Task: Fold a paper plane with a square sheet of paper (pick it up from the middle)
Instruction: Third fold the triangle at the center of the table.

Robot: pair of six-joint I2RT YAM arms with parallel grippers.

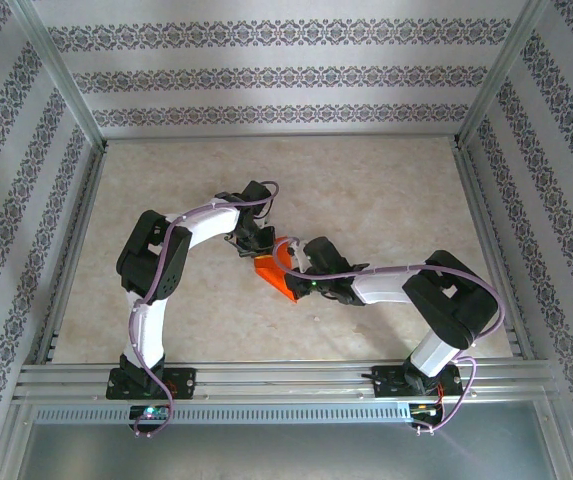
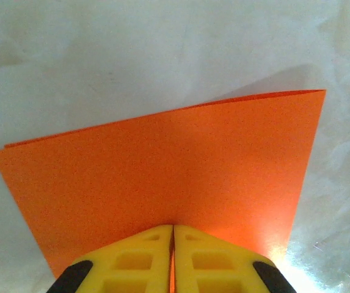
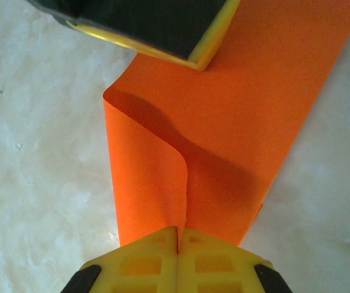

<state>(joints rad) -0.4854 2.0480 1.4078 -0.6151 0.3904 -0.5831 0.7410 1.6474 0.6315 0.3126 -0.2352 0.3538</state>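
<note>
The square sheet of paper (image 1: 273, 276) is bright orange-red and bent over into two layers at the middle of the table. In the left wrist view the sheet (image 2: 162, 165) spreads out flat ahead of my left gripper (image 2: 173, 231), whose yellow fingers (image 2: 132, 262) are shut on its near edge. From the opposite side my right gripper (image 3: 178, 237) is shut on a curled layer of the sheet (image 3: 248, 116). The paper's far end in the left wrist view is free. In the top view the left gripper (image 1: 258, 252) and the right gripper (image 1: 299, 270) meet at the sheet.
The pale marbled table (image 1: 366, 190) is ringed by aluminium rails (image 1: 266, 378) at the front and along both sides. Patterned walls (image 1: 286, 75) stand behind and to each side. Both arm bases sit at the near edge.
</note>
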